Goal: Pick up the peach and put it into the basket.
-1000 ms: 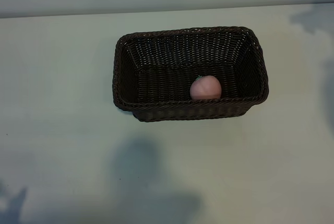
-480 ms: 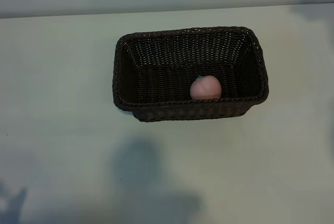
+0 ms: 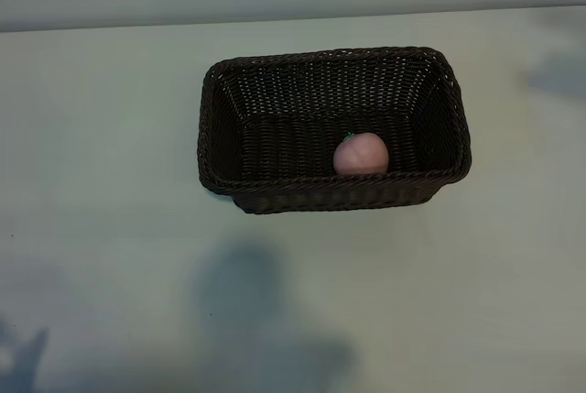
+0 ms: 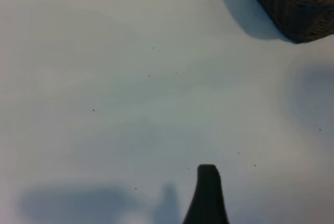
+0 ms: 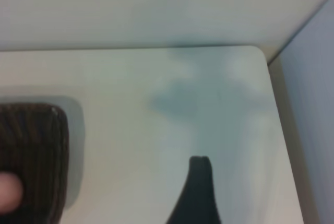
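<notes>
1. The basket [image 3: 334, 127] sits on the pale worktop [image 3: 101, 182], slightly toward 1 o'clock from the middle of the exterior view.
2. The peach [image 3: 360, 154] lies inside the basket, toward 5 o'clock of its floor, against the near long wall.
3. Neither arm shows in the exterior view; only soft shadows fall on the worktop.
4. Left gripper: one dark finger [image 4: 207, 195] shows above bare worktop, jaws released, holding nothing; a basket corner lies well apart from it.
5. Right gripper: one dark finger [image 5: 195, 192] shows, jaws released and empty, the basket and peach [image 5: 9, 192] off to one side.
</notes>
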You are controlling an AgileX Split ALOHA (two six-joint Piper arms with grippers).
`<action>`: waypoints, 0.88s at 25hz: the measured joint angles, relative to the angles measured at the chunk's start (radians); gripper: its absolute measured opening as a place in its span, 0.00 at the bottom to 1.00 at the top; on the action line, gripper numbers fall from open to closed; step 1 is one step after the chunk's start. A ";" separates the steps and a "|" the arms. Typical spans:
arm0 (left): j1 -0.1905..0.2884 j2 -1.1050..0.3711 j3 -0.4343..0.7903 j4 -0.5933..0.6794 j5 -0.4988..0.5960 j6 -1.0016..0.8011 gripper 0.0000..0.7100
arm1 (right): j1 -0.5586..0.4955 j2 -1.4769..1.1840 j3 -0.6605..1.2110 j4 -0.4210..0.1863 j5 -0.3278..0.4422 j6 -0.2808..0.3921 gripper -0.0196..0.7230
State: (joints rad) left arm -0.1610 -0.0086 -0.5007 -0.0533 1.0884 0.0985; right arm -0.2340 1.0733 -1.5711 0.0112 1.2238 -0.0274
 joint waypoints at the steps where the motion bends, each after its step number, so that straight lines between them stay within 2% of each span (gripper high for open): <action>1: 0.000 0.000 0.000 0.000 0.000 0.000 0.83 | 0.000 -0.043 0.029 0.000 0.000 0.007 0.83; 11: 0.000 0.000 0.000 0.000 0.000 0.000 0.83 | 0.000 -0.522 0.335 -0.004 -0.071 0.027 0.83; 14: 0.000 0.000 0.000 0.000 0.000 0.000 0.83 | 0.000 -0.616 0.425 -0.005 -0.081 0.027 0.83; 22: 0.000 0.000 0.000 0.000 0.000 0.000 0.83 | 0.000 -0.809 0.663 -0.005 -0.163 0.027 0.83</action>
State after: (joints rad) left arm -0.1610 -0.0086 -0.5007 -0.0533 1.0884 0.0985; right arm -0.2340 0.2647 -0.9079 0.0059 1.0606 0.0000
